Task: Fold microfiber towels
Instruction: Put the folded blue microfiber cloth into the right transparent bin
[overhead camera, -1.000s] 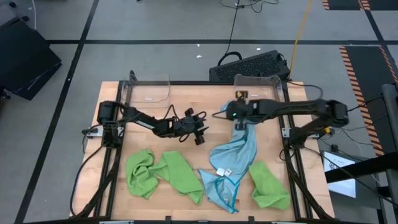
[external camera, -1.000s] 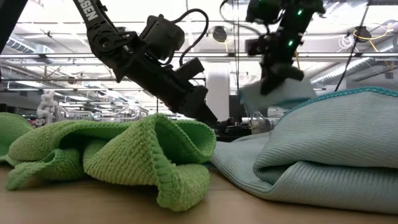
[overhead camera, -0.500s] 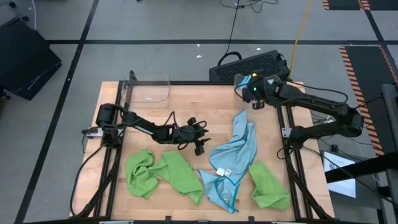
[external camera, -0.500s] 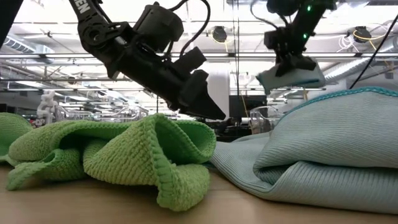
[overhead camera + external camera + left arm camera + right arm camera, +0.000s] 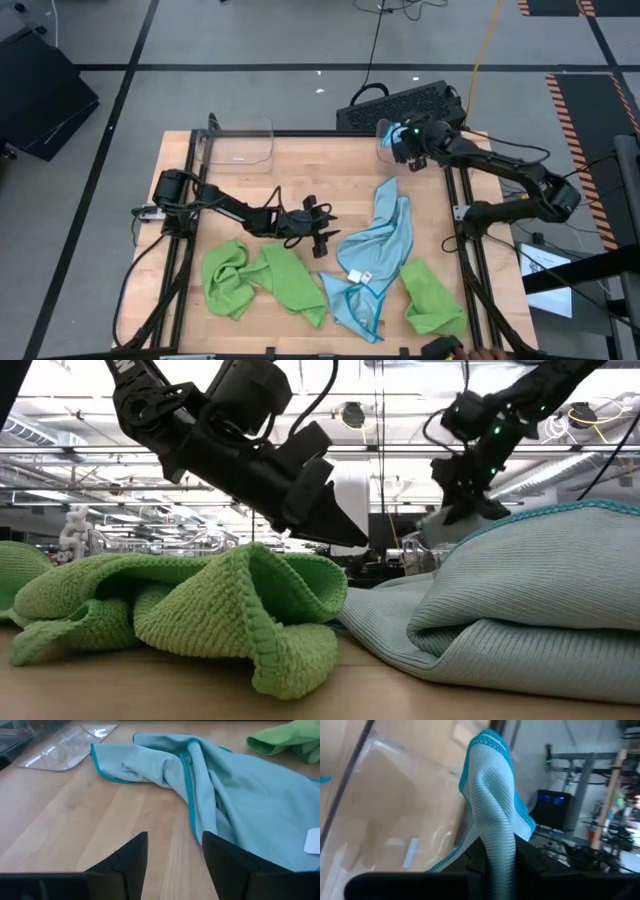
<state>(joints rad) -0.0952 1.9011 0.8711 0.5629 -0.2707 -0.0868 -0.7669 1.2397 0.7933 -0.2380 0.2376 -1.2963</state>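
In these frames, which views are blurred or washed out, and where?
Right wrist view: folded blue towel between the fingers is soft, clear bin and room behind smeared. Low view: ceiling lights blow out the background; left gripper silhouetted. Left wrist view: crisp on the spread blue towel. High view: evenly lit.

Surface: wooden table [image 5: 300, 165]
Resting on it: green towels [image 5: 262, 280], blue towel [image 5: 375, 262], green towel [image 5: 432, 297], clear bin [image 5: 240, 146]
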